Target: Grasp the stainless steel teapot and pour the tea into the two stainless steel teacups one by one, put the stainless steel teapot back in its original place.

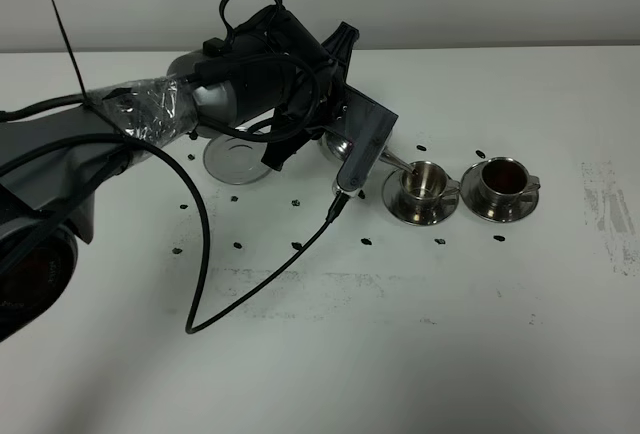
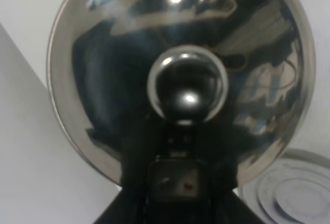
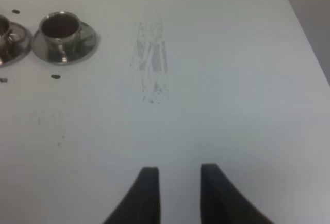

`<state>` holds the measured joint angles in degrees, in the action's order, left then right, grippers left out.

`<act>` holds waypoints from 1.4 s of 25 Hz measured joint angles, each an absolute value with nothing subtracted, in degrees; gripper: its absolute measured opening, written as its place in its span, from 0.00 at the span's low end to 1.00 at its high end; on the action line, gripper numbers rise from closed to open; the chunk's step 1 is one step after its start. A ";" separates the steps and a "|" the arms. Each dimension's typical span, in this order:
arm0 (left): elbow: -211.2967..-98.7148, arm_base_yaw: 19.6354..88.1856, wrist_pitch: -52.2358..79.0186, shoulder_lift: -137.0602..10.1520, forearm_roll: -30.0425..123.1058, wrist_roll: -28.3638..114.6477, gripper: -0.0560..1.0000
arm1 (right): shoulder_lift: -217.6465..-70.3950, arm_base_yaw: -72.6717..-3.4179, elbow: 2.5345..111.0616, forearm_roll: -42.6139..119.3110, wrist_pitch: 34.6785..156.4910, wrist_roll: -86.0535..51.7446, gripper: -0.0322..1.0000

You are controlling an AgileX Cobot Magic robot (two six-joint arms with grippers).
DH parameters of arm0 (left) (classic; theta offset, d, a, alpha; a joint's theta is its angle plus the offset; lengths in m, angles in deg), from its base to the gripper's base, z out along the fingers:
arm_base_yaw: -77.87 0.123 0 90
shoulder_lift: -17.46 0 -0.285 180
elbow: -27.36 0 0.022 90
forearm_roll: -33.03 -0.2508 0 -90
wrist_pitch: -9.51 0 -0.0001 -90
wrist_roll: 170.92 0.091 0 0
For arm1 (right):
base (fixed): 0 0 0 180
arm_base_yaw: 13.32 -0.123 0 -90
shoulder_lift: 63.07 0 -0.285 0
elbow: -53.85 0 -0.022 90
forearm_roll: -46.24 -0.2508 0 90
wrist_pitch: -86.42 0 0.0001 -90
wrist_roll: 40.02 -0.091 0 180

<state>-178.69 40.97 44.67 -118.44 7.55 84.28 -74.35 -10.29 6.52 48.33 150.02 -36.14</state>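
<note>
My left gripper (image 2: 178, 177) is shut on the handle of the stainless steel teapot (image 2: 180, 53), whose domed lid and knob fill the left wrist view. Seen from above, the teapot (image 1: 336, 146) is tilted and mostly hidden under the wrist. Its thin spout (image 1: 398, 162) reaches the rim of the nearer teacup (image 1: 425, 182). The farther teacup (image 1: 503, 182) holds dark tea (image 1: 503, 174) and also shows in the right wrist view (image 3: 60, 26). The round clear base (image 1: 237, 159) stands bare, left of the pot. My right gripper (image 3: 179, 171) hovers over bare table, fingers slightly apart, holding nothing.
Small black marks (image 1: 366, 241) dot the white table (image 1: 420, 344) around the base and both saucers. A black cable (image 1: 200, 284) hangs from the left arm and loops over the table's front. A scuffed patch (image 1: 607, 209) lies right of the cups.
</note>
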 joint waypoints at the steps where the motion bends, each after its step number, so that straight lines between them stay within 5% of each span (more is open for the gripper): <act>1: -178.69 40.77 44.67 -118.59 6.93 84.28 0.23 | -74.35 -10.29 6.52 48.33 150.02 -36.14 0.21; 35: -180.34 38.21 43.54 -118.85 -7.06 77.97 0.23 | -74.35 -10.29 6.52 48.33 150.02 -36.14 0.21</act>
